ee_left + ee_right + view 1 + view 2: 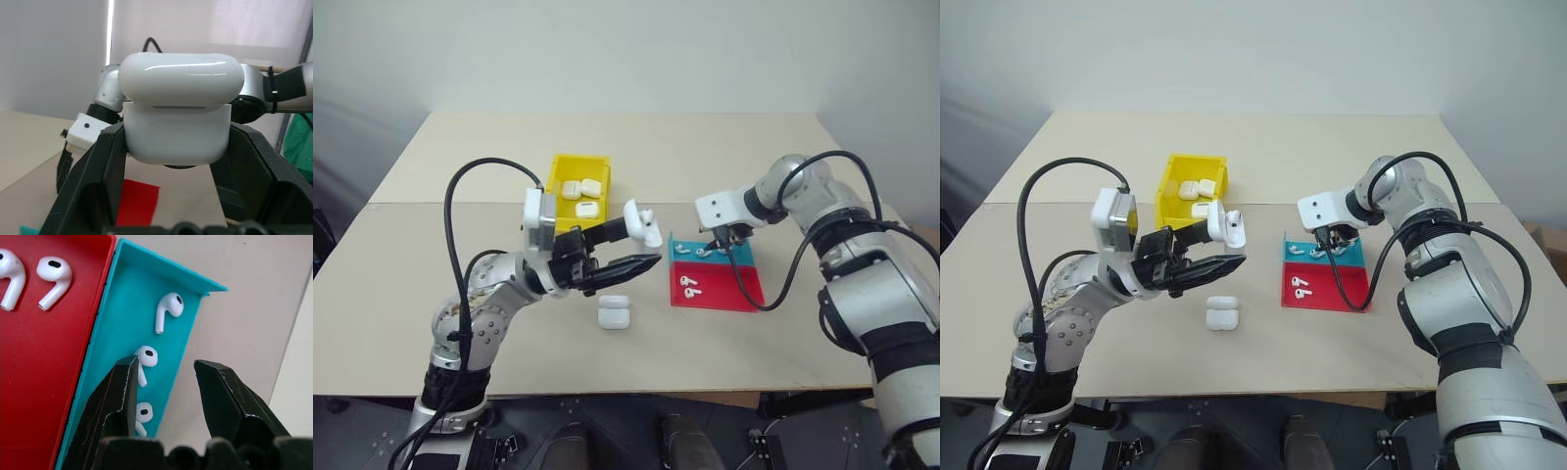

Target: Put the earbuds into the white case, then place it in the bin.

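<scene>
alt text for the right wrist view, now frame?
The right gripper, its black jaws open, hangs over the teal tray, which holds three white earbuds. One jaw is close beside the middle earbud. The red tray alongside holds two more earbuds, and pale table lies beyond.

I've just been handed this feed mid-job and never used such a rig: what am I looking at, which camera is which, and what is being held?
It is a humanoid robot with two arms at a table. The two wide pictures come from its head; the two close ones from cameras on its wrists.

The left gripper is shut on a white case with its lid open, held above the table. The right gripper stands open over the teal tray, which holds three earbuds. Beside it the red tray holds two more. Another white case lies closed on the table, and the yellow bin behind holds three cases.
</scene>
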Tool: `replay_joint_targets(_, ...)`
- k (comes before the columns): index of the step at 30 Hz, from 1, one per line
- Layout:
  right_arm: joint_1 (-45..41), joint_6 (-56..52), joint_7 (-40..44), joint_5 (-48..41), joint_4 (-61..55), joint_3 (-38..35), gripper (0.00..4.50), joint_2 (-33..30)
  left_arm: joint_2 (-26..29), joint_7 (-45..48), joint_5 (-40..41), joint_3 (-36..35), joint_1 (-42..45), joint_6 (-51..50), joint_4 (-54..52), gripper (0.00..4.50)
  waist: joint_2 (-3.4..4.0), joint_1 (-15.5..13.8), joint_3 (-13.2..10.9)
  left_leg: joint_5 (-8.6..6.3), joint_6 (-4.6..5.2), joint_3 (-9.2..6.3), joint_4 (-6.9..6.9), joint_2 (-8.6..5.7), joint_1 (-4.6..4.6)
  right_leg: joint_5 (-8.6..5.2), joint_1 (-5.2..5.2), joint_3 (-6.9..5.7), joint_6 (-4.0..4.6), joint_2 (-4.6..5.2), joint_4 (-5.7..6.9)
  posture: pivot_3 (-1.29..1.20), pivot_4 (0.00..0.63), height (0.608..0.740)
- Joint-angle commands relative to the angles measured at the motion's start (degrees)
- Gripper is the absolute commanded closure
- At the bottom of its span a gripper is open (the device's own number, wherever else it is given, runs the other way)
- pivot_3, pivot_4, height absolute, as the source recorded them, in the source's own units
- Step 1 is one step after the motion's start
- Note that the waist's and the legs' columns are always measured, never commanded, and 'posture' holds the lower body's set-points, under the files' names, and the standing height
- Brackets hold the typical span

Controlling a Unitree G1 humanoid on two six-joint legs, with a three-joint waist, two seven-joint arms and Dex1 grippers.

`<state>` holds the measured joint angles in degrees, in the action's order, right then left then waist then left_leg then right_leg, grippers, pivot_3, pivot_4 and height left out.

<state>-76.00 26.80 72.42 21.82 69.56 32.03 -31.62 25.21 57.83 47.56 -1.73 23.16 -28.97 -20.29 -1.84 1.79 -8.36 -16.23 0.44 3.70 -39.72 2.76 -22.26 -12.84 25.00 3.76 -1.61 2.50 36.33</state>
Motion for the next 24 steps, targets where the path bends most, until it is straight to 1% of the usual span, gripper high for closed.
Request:
replay_joint_targets(1,-1.4,2.4,-0.9,2.5,1.3,0.0,2.27,-0.4,0.9,2.1,1.5,-1.6,-1.0,1.6,-2.1,1.72,0.01,0.0,0.0,0.0,0.0,0.0,0.0,0.0,0.0,0.0,0.0,0.0,0.0,0.01,0.0,0.0,0.15,0.74)
replay_joint_targets(7,-0.8,2.5,-2.2,3.6,2.5,-1.3,2.27,0.5,2.1,3.7,1.1,-3.0,-2.8,3.0,-1.6,1.72,0.02,0.6,0.0,0.02,-0.03,0.01,0.0,-0.01,0.05,0.0,0.0,0.01,0.01,0.01,0.14,0.0,0.15,0.74)
replay_joint_targets(15,-0.3,1.2,-7.7,5.3,3.6,-1.6,2.27,2.2,2.7,4.9,0.8,-3.0,-3.5,4.2,-1.2,1.72,0.02,0.9,0.0,0.08,-0.14,0.05,-0.02,-0.03,0.25,-0.02,0.01,0.09,0.06,0.0,0.52,0.0,0.15,0.74)
replay_joint_targets(24,0.4,0.0,-9.3,5.6,4.3,-2.9,2.27,4.1,3.7,4.8,1.4,-3.5,-3.6,3.6,-2.1,1.72,0.02,0.9,0.0,0.1,-0.18,0.02,-0.02,-0.04,0.26,-0.01,0.01,0.1,0.08,-0.01,0.57,0.0,0.15,0.74)
